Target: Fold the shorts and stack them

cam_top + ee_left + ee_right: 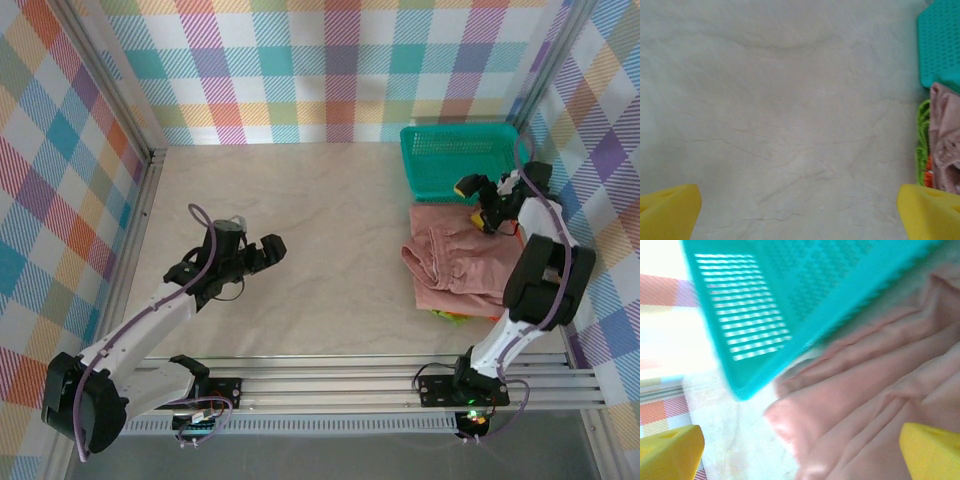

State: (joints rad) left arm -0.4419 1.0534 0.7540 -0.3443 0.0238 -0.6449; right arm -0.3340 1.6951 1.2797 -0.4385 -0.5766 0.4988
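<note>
Toward the right side of the tabletop (300, 200), the dusty pink shorts (455, 265) are lying rumpled on top of a pile, with a sliver of the lime green shorts (452, 316) peeking out at the near edge. From the left wrist, a small patch of the orange shorts (928, 175) is showing between the green pair (924, 135) and the pink pair (942, 140). The pile is sitting just in front of the teal basket (460, 160).

The right fingers (467, 186) are spreading wide and gripping nothing, poised over the far right corner of the pink pair beside the basket's near wall. Whether they are touching the fabric is not clear. From the right wrist, pink folds (865, 405) are lying between and under the yellow tips (932, 450), with the basket (805, 295) just beyond.

The left fingers (272, 244) are also standing wide apart and empty over bare tabletop, well to the left of the pile. From that wrist, the shorts are lying past the right-hand tip (930, 210).
</note>
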